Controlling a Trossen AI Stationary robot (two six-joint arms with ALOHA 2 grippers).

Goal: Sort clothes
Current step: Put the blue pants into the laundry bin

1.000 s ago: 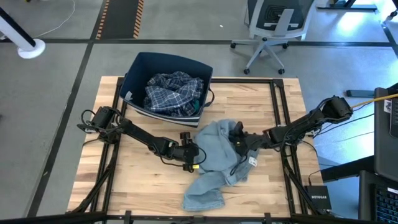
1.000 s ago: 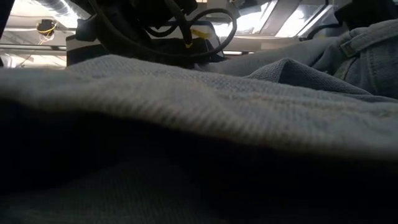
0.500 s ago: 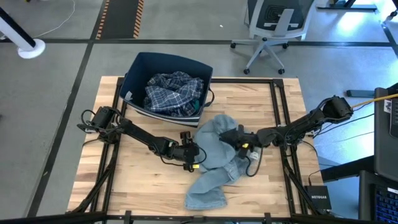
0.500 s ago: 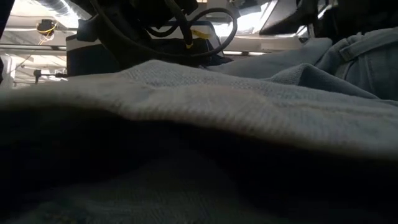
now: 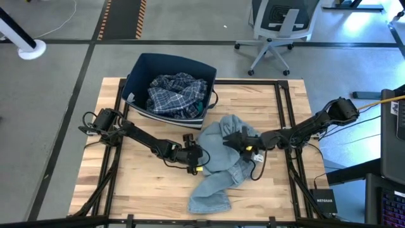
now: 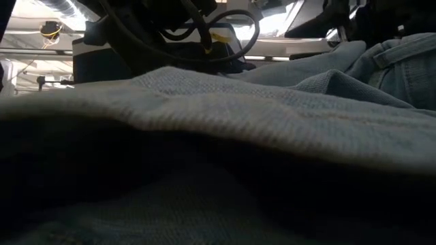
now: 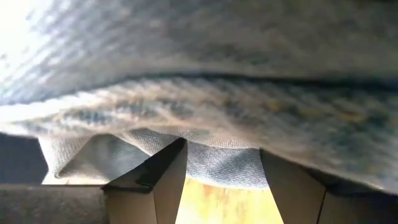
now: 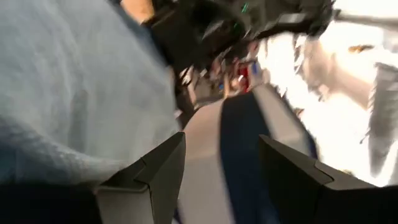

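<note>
Jeans (image 5: 221, 161) lie crumpled on the counter (image 5: 145, 183), unsorted; plaid shirt (image 5: 174, 94) already fills the bin (image 5: 140, 66). Both grippers' fingers stand open at the denim.

Readable text: one word only, "NETGEAR", in pale capitals.
Where it stands: on the top face of a small black box (image 5: 324, 202), seen from above.
Box position: on the wooden table (image 5: 152, 190), at about 4 o'clock from the table's middle, at its edge beside the frame.
Clothing labels: none legible on the jeans (image 5: 221, 164) or on the plaid shirt (image 5: 174, 94).
Bin markings: none legible on the dark bin (image 5: 140, 71).
Arm markings: none can be made out.
Floor stripes: yellow-and-black hazard striping (image 5: 123, 16) at about 11 o'clock, a pattern with no words.
</note>
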